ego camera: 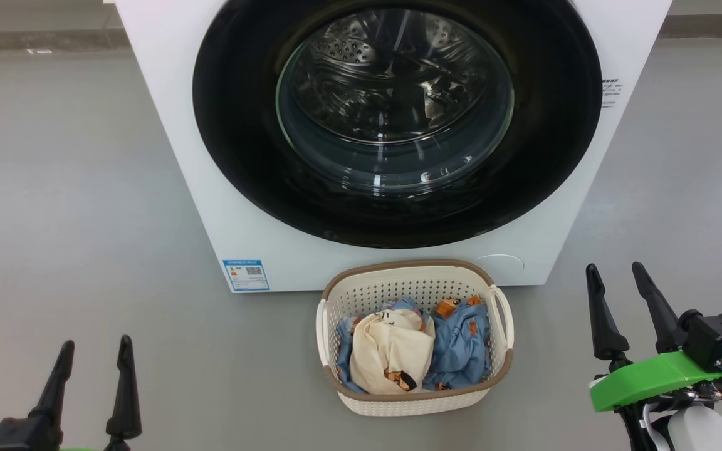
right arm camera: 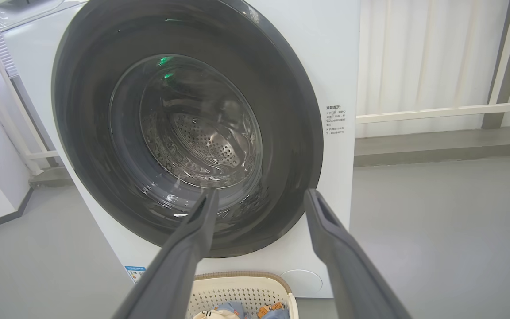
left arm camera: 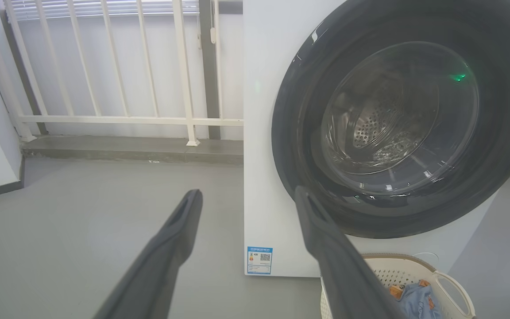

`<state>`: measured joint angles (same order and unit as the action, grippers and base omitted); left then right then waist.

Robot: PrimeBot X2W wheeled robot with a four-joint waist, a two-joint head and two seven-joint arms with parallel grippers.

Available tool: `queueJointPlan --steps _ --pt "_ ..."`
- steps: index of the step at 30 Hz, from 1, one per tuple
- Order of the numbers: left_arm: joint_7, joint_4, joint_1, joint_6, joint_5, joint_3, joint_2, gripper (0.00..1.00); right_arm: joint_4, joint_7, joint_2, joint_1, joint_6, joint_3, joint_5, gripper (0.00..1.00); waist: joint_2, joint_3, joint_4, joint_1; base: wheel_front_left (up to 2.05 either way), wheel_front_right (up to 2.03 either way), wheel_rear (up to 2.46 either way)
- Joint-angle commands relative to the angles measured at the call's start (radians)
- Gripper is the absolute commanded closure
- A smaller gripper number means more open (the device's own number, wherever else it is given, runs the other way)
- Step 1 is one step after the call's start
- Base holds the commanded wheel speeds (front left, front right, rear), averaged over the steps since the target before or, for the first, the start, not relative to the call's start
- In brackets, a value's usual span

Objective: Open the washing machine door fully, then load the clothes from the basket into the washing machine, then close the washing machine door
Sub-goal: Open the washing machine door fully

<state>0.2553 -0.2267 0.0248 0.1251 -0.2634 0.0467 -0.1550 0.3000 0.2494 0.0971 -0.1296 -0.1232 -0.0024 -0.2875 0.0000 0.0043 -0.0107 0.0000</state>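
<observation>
- The washing machine door (ego camera: 397, 106) is shut and lies flush against the front of the washing machine (ego camera: 173, 156). Its wide glossy black rim surrounds the clear glass bowl.
- Through the glass, the perforated steel drum (ego camera: 361, 44) can be seen, with reflections across it.
- The white front of the machine carries a small blue label (ego camera: 246, 274) at its lower left corner in the head view. A round white cover (ego camera: 499, 264) sits at the lower right, and a patch of small printed text (ego camera: 612, 88) is beside the door's right edge.
- The basket (ego camera: 398, 266) stands upright on the floor just before the machine, below the door. Whether its rear rim touches the machine cannot be told.
- The clothes (ego camera: 408, 351) are bunched inside the basket. A cream piece lies on top at the middle-left, with light blue printed pieces under it and to its right.
- The left gripper (ego camera: 96, 343) hangs over bare floor to the left of the basket, well apart from it. Its fingers are spread and hold nothing.
- The right gripper (ego camera: 615, 268) is to the right of the basket, clear of it. Its fingers are also parted and empty, above a bright green wrist part (ego camera: 649, 376).
- The grey floor (ego camera: 73, 188) runs back to a white railing (left arm camera: 104, 119) behind the machine, seen in the left wrist view.
</observation>
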Motion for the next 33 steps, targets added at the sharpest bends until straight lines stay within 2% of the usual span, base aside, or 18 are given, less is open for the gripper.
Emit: queueJointPlan --steps 1,8,28,33 --pt "0.006 0.025 0.044 -0.005 0.009 0.037 -0.014 0.0 -0.027 0.012 0.008 -0.012 -0.008 0.024 0.01 0.0 0.0 0.0 0.0 0.0 0.57 0.57 -1.14" --pt "0.006 0.019 0.046 -0.003 0.023 0.04 -0.011 0.0 -0.03 0.012 0.006 -0.008 -0.008 0.025 0.01 0.0 0.0 0.003 -0.004 0.0 0.89 0.89 -1.77" --pt "0.006 0.009 0.061 0.002 0.021 0.036 -0.01 0.0 -0.039 0.012 0.003 -0.018 -0.008 0.022 0.013 0.0 0.0 0.03 -0.003 0.0 1.23 1.23 -2.46" --pt "0.006 0.016 0.066 0.004 -0.025 0.039 -0.002 0.0 -0.037 0.012 0.002 -0.021 -0.008 0.022 0.014 0.0 0.0 0.032 -0.001 0.0 1.09 1.09 -2.18"
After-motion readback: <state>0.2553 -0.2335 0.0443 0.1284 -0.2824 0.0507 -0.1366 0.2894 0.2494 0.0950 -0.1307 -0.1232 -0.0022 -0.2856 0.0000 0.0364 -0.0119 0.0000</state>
